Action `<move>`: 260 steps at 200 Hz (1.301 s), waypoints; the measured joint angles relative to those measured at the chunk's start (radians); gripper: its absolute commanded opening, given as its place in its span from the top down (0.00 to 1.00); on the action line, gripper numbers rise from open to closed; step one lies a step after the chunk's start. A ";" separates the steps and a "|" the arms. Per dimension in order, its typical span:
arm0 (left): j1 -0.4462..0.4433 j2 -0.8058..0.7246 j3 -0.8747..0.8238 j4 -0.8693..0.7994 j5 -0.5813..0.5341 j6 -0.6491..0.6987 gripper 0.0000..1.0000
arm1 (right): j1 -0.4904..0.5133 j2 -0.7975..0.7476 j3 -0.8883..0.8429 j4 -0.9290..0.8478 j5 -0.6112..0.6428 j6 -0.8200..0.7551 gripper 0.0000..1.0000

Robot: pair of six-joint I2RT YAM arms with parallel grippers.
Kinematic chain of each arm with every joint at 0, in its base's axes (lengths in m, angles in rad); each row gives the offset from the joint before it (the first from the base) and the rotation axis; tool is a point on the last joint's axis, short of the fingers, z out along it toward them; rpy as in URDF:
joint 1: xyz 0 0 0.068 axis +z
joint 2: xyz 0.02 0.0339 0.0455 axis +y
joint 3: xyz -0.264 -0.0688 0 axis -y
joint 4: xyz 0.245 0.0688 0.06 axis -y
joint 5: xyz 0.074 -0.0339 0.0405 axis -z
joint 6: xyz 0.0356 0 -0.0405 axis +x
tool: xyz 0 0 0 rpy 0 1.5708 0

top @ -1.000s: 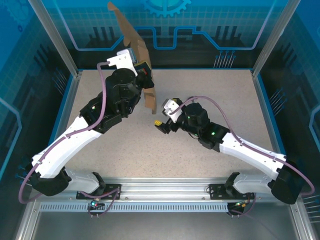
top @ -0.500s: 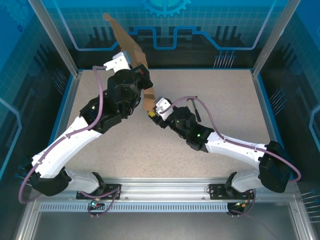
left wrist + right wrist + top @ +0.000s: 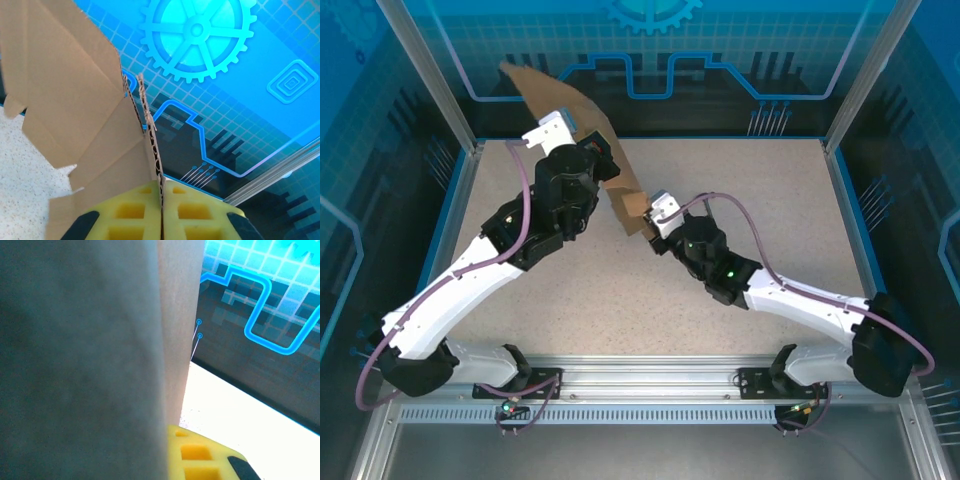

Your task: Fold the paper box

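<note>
Standing tilted above the counter [image 3: 770, 190], the paper box [image 3: 565, 98] was pinched edge-on by the left hand [image 3: 161, 215], while the right hand [image 3: 650, 218] seemingly gripped its lower flap.

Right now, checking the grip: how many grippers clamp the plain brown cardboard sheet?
2. The left gripper pinches an edge of the brown cardboard paper box, raised at far left; the right gripper is shut on its lower flap near centre.

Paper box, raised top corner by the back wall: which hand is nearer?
Left. The left hand clamps the paper box mid-sheet, just below that corner; the right hand pinches the lower end well above the table, farther away.
</note>
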 measured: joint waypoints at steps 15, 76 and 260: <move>0.005 -0.003 -0.022 0.042 0.015 0.065 0.71 | -0.049 -0.035 0.001 -0.052 -0.053 0.018 1.00; 0.042 -0.071 -0.112 0.201 0.217 0.451 0.20 | -0.264 -0.085 0.133 -0.378 -0.339 0.051 1.00; 0.060 0.022 0.244 -0.262 0.481 1.513 0.18 | -0.454 -0.031 0.434 -0.848 -0.607 -0.129 1.00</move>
